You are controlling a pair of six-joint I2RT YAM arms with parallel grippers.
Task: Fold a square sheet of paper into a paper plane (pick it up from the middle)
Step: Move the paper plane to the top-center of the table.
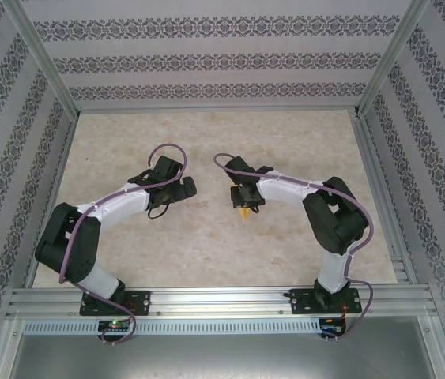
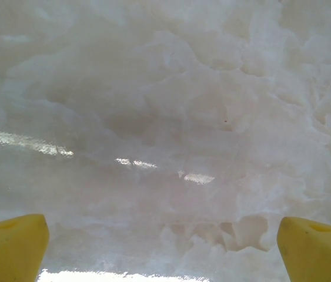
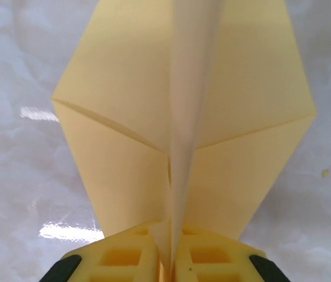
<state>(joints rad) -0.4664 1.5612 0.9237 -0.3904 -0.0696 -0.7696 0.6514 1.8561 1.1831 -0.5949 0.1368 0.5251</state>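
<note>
As I watch from above, my right gripper (image 1: 245, 204) pinches the plane (image 1: 244, 214), its tip poking past the fingertips. The left gripper (image 1: 184, 188) hangs nearby. Left wrist: jaws spread wide over the table (image 2: 153, 117). Right wrist: fingers (image 3: 212, 261) clamped on the plane's (image 3: 124, 117) centre fold, wings fanning out ahead.

Fixed camera high behind the arm bases (image 1: 115, 302) looks down over the whole worktop (image 1: 206, 253); both wrist cameras face that same pale surface from close range
</note>
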